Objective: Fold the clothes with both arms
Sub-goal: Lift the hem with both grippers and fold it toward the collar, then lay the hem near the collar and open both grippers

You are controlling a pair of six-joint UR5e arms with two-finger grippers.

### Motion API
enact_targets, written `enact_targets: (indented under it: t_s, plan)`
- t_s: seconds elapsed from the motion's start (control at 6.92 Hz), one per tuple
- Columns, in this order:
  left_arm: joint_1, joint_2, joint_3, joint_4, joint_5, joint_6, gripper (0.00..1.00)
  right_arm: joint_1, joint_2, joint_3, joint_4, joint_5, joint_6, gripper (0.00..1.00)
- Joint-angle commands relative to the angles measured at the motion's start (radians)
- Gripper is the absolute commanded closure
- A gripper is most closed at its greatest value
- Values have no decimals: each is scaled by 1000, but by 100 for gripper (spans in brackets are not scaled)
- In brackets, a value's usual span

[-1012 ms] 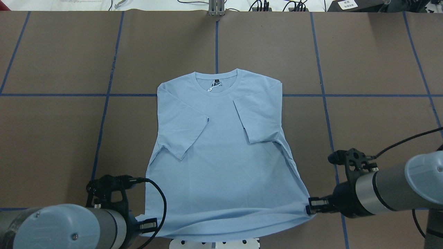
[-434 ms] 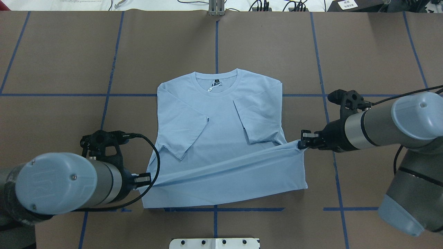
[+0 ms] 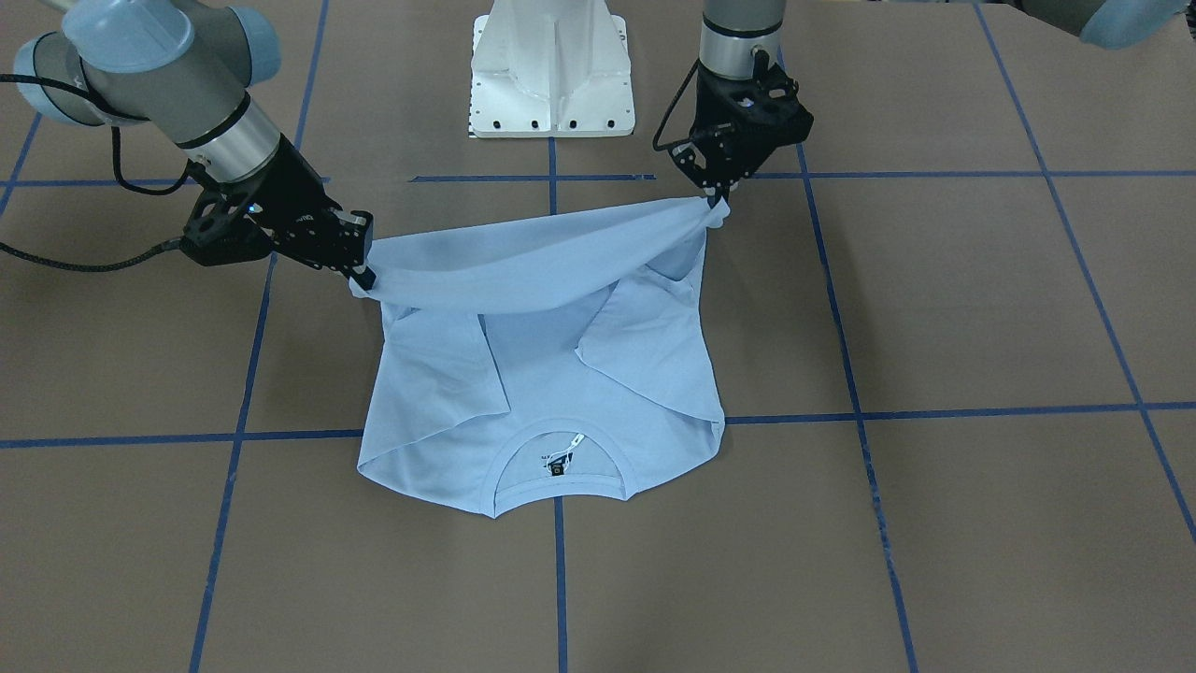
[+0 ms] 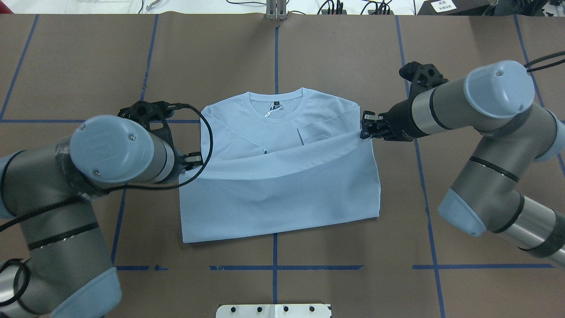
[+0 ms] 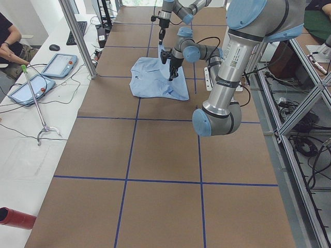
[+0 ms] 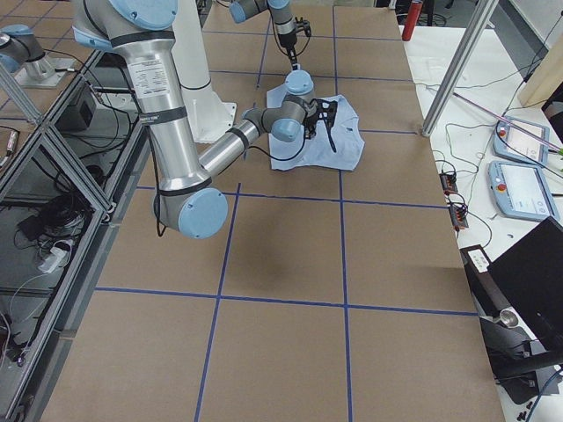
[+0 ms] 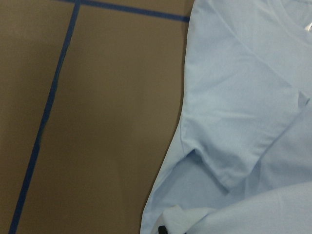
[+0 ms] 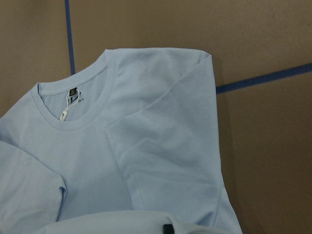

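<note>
The pale light-blue T-shirt (image 4: 282, 198) lies on the brown table, collar at the far side, with its dark neck label (image 4: 276, 105) showing. Both sleeves are folded inward. My left gripper (image 4: 196, 158) is shut on the left hem corner, and my right gripper (image 4: 364, 128) is shut on the right hem corner. The hem hangs stretched between them above the chest, with the lower half doubled over. In the front-facing view the T-shirt (image 3: 551, 374) sags between the left gripper (image 3: 718, 201) and the right gripper (image 3: 363, 271). The chest print is hidden.
The white pedestal (image 3: 551, 65) stands at the robot's edge of the table. Blue tape lines (image 4: 273, 267) cross the brown surface. Cables lie along the far edge (image 4: 335, 6). Beside the table are tablets (image 5: 57, 64) and a person's arm (image 5: 10, 46).
Both grippers have lifted the hem corners from the near edge and carried them away toward the collar. The lower half of the shirt now folds over the sleeves.
</note>
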Motion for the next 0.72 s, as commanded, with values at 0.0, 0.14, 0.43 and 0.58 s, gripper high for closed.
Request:
enact_targets:
  t_s: [0.0,0.14,0.43,0.58]
  plan:
    - [-107,-13,175,-152,0,22,100,41,89,-111,2,0,-4,100]
    - [-123,-15,204,-177,0,43,100,68,107,-137,2,2,-4,100]
    - [-126,-42,279,-243,1,43,100,110,149,-224,2,2,-18,100]
    - [-128,-80,345,-275,1,42,100,112,170,-261,2,2,-19,100]
